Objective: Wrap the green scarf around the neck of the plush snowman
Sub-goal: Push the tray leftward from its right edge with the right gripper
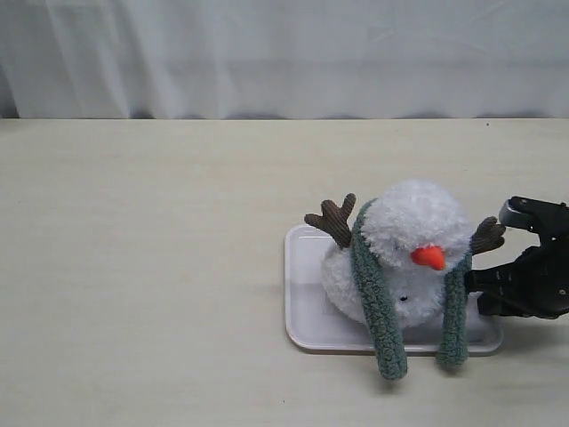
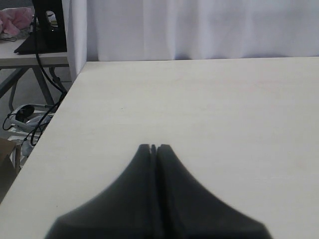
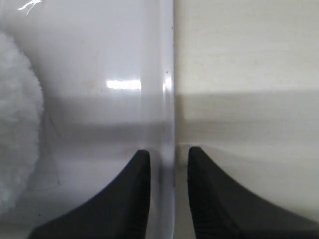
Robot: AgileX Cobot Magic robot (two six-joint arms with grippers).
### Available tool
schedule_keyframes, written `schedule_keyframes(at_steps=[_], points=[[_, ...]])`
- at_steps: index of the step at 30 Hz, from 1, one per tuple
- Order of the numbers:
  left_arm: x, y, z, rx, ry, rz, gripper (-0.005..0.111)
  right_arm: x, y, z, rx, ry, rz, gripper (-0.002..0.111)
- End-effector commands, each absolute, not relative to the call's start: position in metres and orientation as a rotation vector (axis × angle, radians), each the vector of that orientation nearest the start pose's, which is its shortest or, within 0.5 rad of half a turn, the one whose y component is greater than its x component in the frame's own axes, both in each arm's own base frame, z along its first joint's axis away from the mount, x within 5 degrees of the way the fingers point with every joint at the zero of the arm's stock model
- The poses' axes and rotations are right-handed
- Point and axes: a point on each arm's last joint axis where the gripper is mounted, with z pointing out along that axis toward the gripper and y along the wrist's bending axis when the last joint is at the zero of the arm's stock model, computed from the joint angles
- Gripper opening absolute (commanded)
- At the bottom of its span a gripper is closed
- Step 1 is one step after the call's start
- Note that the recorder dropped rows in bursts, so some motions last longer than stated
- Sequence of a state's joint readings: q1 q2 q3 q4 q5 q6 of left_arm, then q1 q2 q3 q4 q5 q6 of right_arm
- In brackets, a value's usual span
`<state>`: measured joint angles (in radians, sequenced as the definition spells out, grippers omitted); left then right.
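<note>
The plush snowman (image 1: pixel 418 218) sits on a white tray (image 1: pixel 302 302), head tipped forward with its orange nose (image 1: pixel 429 257) toward the camera. The green scarf (image 1: pixel 378 302) passes behind the head at the neck; both ends hang down the front, over the tray's near rim onto the table. My right gripper (image 1: pixel 474 292) is low at the tray's right side, just right of the right scarf end. In the right wrist view it (image 3: pixel 168 154) is open, straddling the tray's rim (image 3: pixel 172 74), with white fur (image 3: pixel 15 124) at the side. My left gripper (image 2: pixel 154 147) is shut and empty over bare table.
A white curtain (image 1: pixel 284 53) hangs behind the pale wooden table (image 1: pixel 133 267). In the left wrist view the table's edge (image 2: pixel 55 119) drops off to cables and a stand (image 2: pixel 47 25) beyond it. The left arm does not show in the exterior view.
</note>
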<state>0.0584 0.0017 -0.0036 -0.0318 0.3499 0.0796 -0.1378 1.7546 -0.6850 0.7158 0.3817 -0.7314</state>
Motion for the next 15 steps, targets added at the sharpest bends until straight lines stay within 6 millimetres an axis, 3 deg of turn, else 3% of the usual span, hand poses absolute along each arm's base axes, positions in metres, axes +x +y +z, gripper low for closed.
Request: schedule_keyframes(at_steps=[1,6,15], points=[[0.054,0.002,0.183,0.000,1.816,0.059,0.000,0.273,0.000,0.107,-0.019,2.828,0.317,0.027],[0.054,0.002,0.183,-0.001,1.816,0.057,0.000,0.275,0.015,0.098,-0.081,2.844,0.308,0.027],[0.054,0.002,0.183,-0.003,1.815,0.055,0.000,0.281,0.034,0.099,-0.021,2.776,0.292,0.027]])
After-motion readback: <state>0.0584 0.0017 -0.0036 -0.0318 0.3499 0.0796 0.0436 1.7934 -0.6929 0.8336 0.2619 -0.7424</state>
